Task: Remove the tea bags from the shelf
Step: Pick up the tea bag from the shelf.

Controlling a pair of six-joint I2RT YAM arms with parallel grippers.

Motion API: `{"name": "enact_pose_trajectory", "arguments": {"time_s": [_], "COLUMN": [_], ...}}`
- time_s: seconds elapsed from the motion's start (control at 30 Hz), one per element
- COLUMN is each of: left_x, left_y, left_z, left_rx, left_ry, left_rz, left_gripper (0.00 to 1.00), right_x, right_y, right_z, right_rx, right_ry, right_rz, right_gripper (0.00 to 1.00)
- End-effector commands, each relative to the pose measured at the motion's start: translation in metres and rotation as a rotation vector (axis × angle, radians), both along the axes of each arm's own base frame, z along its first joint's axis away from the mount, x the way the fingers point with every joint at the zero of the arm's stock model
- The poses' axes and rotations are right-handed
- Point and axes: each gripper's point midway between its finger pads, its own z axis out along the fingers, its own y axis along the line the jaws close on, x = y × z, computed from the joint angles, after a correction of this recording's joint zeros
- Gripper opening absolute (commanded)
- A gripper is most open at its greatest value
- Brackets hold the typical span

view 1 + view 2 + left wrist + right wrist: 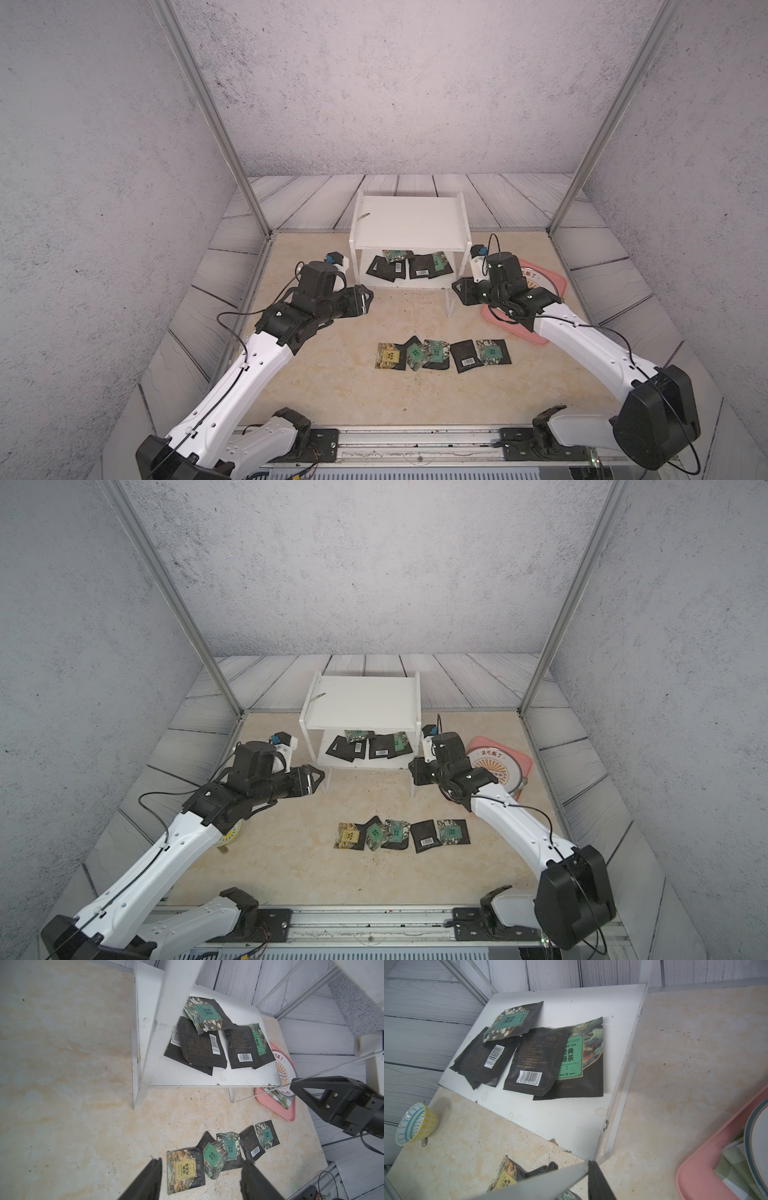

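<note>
The white shelf (409,220) stands at the back of the table. Several tea bags (405,266) lie overlapping on its lower board, clear in both wrist views (218,1036) (529,1053). Its top board holds no tea bags. Several more tea bags (440,353) lie in a row on the table in front. My left gripper (201,1161) is open and holds nothing; it hangs over the left end of that row, near the shelf's front left leg (368,301). My right gripper (572,1164) is at the shelf's front right leg (457,289), jaws part open.
A pink tray (528,762) with a round plate and a green checkered cloth (733,1161) sits right of the shelf, partly under my right arm. A yellow and blue cup (415,1124) stands upright at the left. A small scrap (364,216) rests on the top board.
</note>
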Motion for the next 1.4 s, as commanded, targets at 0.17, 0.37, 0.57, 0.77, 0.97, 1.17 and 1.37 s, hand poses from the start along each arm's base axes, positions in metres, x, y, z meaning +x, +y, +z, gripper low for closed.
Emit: {"name": "enact_pose_trajectory", "arguments": {"time_s": [0.17, 0.37, 0.57, 0.77, 0.97, 1.17, 1.37], "left_x": [0.014, 0.028, 0.032, 0.019, 0.02, 0.053, 0.103], "left_y": [-0.031, -0.05, -0.042, 0.0, 0.064, 0.082, 0.056], "left_z": [-0.005, -0.011, -0.022, -0.019, -0.03, -0.034, -0.041], "left_rx": [0.148, 0.198, 0.176, 0.196, 0.088, -0.085, -0.313], "left_ry": [-0.062, -0.125, -0.1, -0.105, 0.003, 0.128, 0.293], "left_rz": [-0.065, -0.096, -0.003, 0.099, 0.267, 0.288, 0.123], "left_gripper": [0.69, 0.72, 0.69, 0.65, 0.62, 0.67, 0.72], "right_x": [-0.001, -0.002, -0.001, -0.002, -0.002, -0.002, -0.002], "right_y": [0.004, 0.004, 0.005, 0.004, 0.005, 0.006, 0.006], "right_z": [0.004, 0.001, 0.004, 0.002, 0.001, 0.0, 0.001], "right_rx": [0.012, 0.01, 0.013, 0.007, 0.019, 0.018, 0.02], "right_ry": [-0.006, -0.004, -0.007, -0.008, -0.003, -0.002, -0.001], "right_rz": [0.027, 0.029, 0.03, 0.031, 0.033, 0.035, 0.036], "right_gripper": [0.29, 0.29, 0.29, 0.29, 0.29, 0.29, 0.29]}}
